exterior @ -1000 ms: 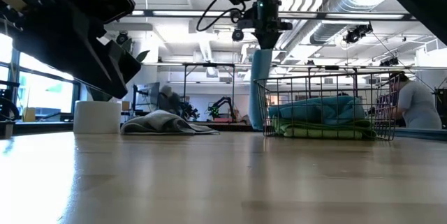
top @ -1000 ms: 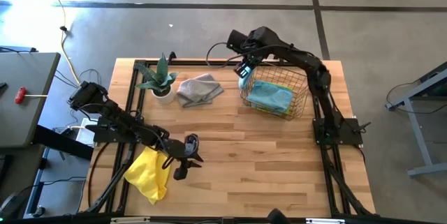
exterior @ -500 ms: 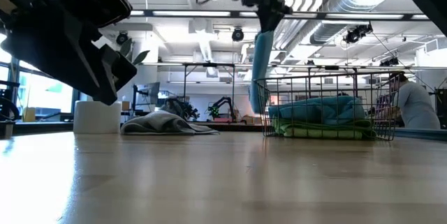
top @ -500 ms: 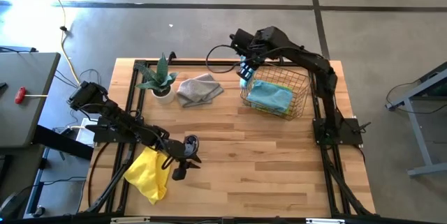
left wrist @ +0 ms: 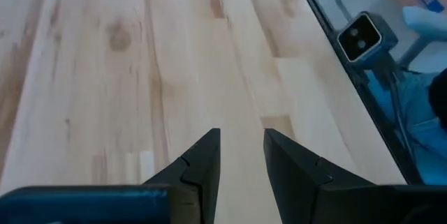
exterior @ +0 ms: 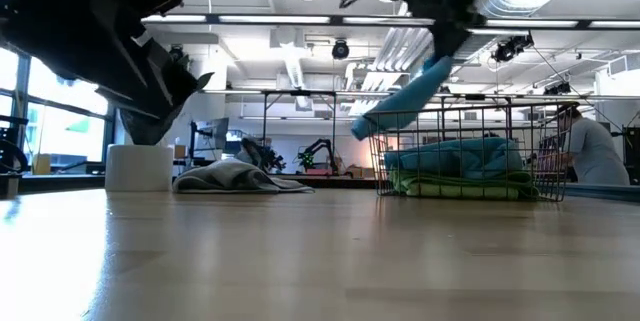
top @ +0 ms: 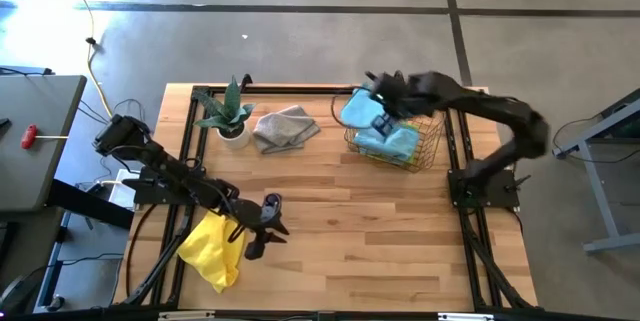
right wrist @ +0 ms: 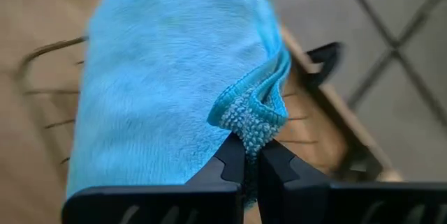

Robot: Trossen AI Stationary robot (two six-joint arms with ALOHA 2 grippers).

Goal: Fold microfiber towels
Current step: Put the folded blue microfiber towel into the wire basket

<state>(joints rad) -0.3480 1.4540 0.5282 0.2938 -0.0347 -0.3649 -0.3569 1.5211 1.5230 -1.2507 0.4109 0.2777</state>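
My right gripper (top: pixel 384 111) is shut on a light blue towel (top: pixel 358 108), held in the air over the far left rim of the wire basket (top: pixel 432 143). In the low view the towel (exterior: pixel 405 101) slants out sideways below the gripper (exterior: pixel 443 41). More towels, blue (exterior: pixel 470 153) over green (exterior: pixel 460 187), lie in the basket. A grey towel (top: pixel 285 127) lies crumpled on the table at the far middle. A yellow towel (top: pixel 212 248) lies bunched at the near left edge. My left gripper (left wrist: pixel 241 155) is open and empty, beside the yellow towel (top: pixel 262 227). My right gripper pinches a bunched fold of the blue towel's hemmed edge (right wrist: pixel 253 121) between its two fingertips. The fingers come from the table's right side. The towel is lifted clear and streams away from the fingers toward the table's left, above the basket's rim.
A potted plant in a white pot (top: pixel 232 121) stands at the far left, next to the grey towel. The wire basket (exterior: pixel 465 151) stands at the far right. Bare wood (top: pixel 360 231) spreads over the table's middle and near right. A person (exterior: pixel 598 151) shows beyond the table.
My right gripper has swung with the blue towel from the basket's far left corner toward the table's right, over the basket. The towel, which hung straight down, now flies out sideways and spread.
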